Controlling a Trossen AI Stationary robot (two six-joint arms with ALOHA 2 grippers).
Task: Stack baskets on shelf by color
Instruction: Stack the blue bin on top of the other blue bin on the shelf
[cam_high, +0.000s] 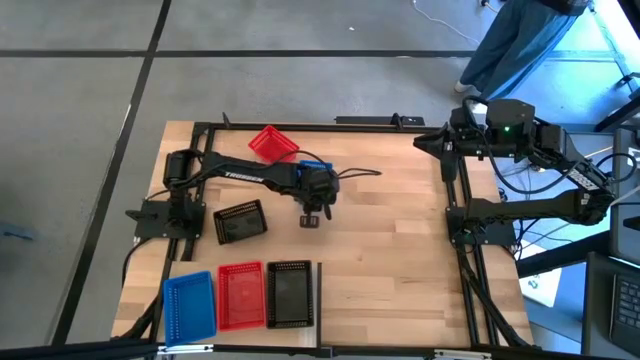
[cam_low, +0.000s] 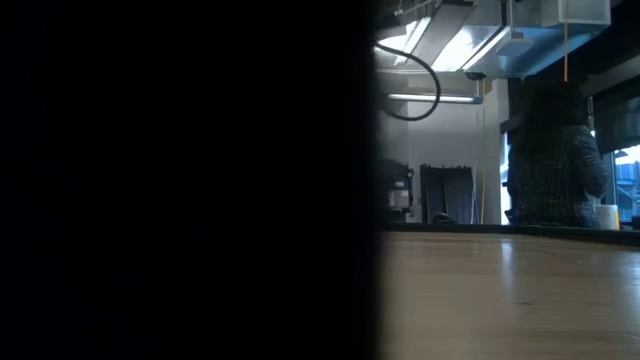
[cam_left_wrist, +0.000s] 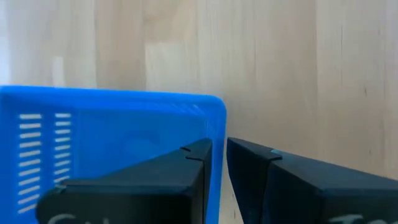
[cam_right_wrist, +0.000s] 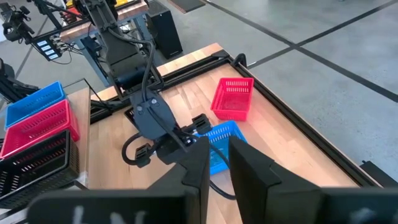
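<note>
My left gripper (cam_high: 316, 190) (cam_left_wrist: 216, 155) stands over the table's middle, slightly open above a blue basket (cam_high: 314, 166) (cam_right_wrist: 221, 143) that it mostly covers in the high view. A red basket (cam_high: 272, 143) lies tilted near the far edge. One black basket (cam_high: 240, 222) rests on the table, left of the gripper. Blue (cam_high: 190, 303), red (cam_high: 240, 295) and black (cam_high: 290, 293) baskets stand in a row at the near-left edge. The shelf under them hardly shows. My right gripper (cam_high: 438, 140) (cam_right_wrist: 217, 152) waits slightly open at the far right. My left gripper is over the blue basket's side wall near a corner (cam_left_wrist: 214, 134). The fingers are still above the wall, one to each side, not pinching it. The fingers come from above, pointing down. The basket is still on the table.
Black frame rails (cam_high: 455, 200) run along the table's far and right sides. Bare tabletop (cam_high: 390, 260) lies right of the baskets. Something dark (cam_low: 190, 180) blocks the left half of the low view. A person (cam_low: 560, 150) stands beyond the far edge.
</note>
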